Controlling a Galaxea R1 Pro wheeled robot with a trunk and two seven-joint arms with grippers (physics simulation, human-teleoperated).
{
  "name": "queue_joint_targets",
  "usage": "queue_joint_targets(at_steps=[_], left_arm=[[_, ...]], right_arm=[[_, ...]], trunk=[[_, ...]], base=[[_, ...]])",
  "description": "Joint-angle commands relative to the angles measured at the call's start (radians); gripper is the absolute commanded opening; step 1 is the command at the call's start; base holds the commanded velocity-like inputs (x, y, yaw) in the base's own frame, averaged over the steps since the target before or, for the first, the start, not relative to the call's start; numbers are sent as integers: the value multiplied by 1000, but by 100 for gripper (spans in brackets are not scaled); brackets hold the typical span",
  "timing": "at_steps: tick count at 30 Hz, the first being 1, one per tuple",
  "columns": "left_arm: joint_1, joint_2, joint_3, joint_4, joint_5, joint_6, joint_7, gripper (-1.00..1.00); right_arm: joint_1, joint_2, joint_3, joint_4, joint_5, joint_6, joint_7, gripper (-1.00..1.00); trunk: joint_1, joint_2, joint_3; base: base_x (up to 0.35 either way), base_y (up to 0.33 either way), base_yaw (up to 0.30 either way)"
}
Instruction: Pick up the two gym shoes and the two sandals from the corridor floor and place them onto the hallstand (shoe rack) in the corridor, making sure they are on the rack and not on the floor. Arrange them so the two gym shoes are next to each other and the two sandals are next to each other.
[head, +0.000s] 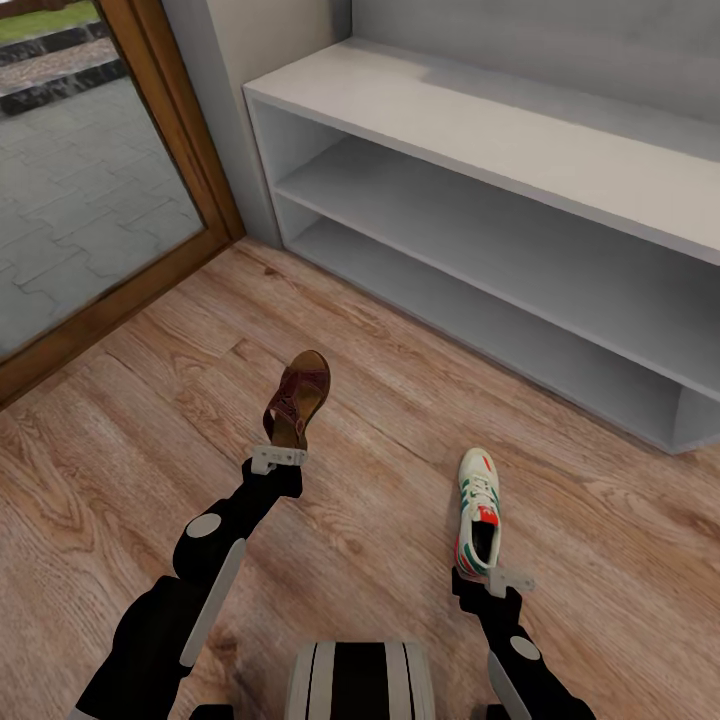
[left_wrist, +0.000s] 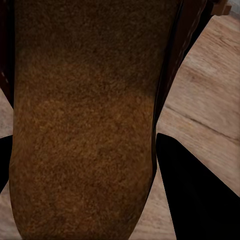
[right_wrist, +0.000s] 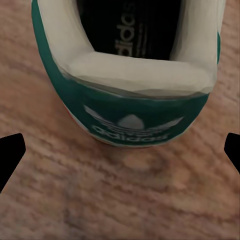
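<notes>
Sandal (head: 297, 397), light and flexible, is clamped at its heel by the left gripper (head: 277, 457) above the corridor floor (head: 380, 400); the left wrist view shows its grippy footbed between the fingers. In the right wrist view the gym shoe (right_wrist: 127, 65) lies on the floor, its firm padded heel collar the best hold, with the right gripper (right_wrist: 122, 160) spread wide behind it.

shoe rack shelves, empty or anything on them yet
Empty as far as shown: both open tiers and the flat top of the shoe rack are bare; its right end is out of frame.
</notes>
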Motion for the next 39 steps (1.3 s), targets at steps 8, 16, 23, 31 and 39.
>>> queue_joint_targets(at_steps=[8, 16, 23, 31, 39], left_arm=[[0, 0, 2, -1, 7, 6, -2, -100], [0, 0, 2, -1, 7, 7, -2, -100], [0, 0, 2, -1, 7, 6, -2, -100], [0, 0, 2, -1, 7, 6, -2, -100], [0, 0, 2, -1, 7, 6, -2, -100]], right_arm=[[0, 0, 0, 0, -9, -4, -2, 100], [0, 0, -2, -1, -9, -4, -2, 100], [0, 0, -2, -1, -9, -4, -2, 100], [0, 0, -2, -1, -9, -5, -2, 100], [0, 0, -2, -1, -9, -4, -3, 100]], trunk=[[0, 0, -8], [0, 0, -11], [0, 0, -11], [0, 0, -11], [0, 0, -11]], base=[[0, 0, 0], [61, 0, 0], [109, 0, 0], [4, 0, 0], [2, 0, 0]])
